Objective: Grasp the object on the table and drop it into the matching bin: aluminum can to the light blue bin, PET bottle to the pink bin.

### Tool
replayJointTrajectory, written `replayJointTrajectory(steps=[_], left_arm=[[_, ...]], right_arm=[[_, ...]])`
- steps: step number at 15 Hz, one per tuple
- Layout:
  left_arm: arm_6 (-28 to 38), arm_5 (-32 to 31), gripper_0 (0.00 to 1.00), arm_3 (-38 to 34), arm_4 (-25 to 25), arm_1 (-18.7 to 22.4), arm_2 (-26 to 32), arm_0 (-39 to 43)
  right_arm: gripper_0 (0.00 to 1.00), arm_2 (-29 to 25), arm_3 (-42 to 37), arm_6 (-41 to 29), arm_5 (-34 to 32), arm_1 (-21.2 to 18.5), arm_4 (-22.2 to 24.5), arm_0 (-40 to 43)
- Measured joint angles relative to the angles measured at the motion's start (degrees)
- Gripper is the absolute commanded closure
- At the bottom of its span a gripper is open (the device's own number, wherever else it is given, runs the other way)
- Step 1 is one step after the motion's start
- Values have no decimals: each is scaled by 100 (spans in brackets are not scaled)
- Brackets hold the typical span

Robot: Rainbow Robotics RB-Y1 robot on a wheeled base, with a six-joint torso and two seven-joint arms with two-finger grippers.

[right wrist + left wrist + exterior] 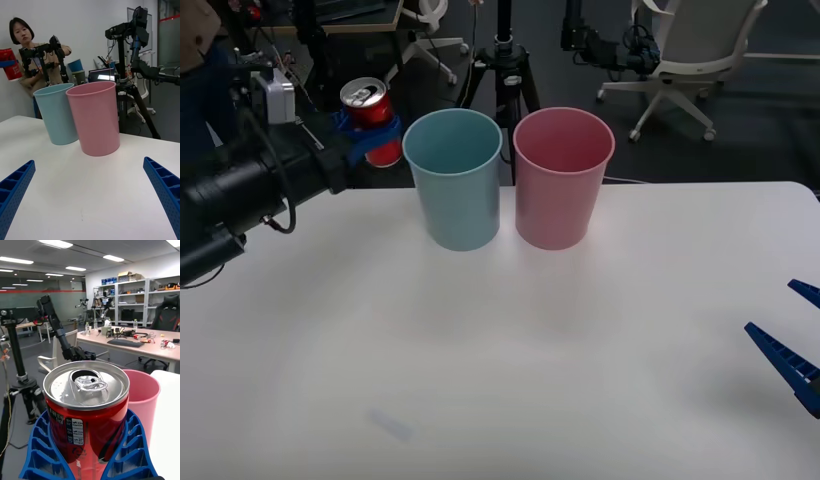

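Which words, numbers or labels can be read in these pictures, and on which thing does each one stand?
None can be read.
The aluminum can, held by the left tool: small white print and a dark label panel on its red side, too small and blurred to read.
The light blue bin: no text.
The pink bin: no text.
The table: no text.

The left gripper [368,138] grips the red can [372,120] upright, raised beyond the table's [500,380] far edge, just left of the blue bin [455,180]; the pink bin [562,178] touches it. The right gripper [795,340] rests open at the table's right edge.
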Motion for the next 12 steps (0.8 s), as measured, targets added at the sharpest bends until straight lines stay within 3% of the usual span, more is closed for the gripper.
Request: replayJointTrajectory(steps=[4, 12], left_arm=[[-18, 172, 100, 720, 85, -113, -607, -860], [-76, 180, 100, 2429, -473, -928, -625, -2039]], right_arm=[[0, 0, 0, 0, 0, 0, 0, 0], [0, 0, 0, 0, 0, 0, 0, 0]])
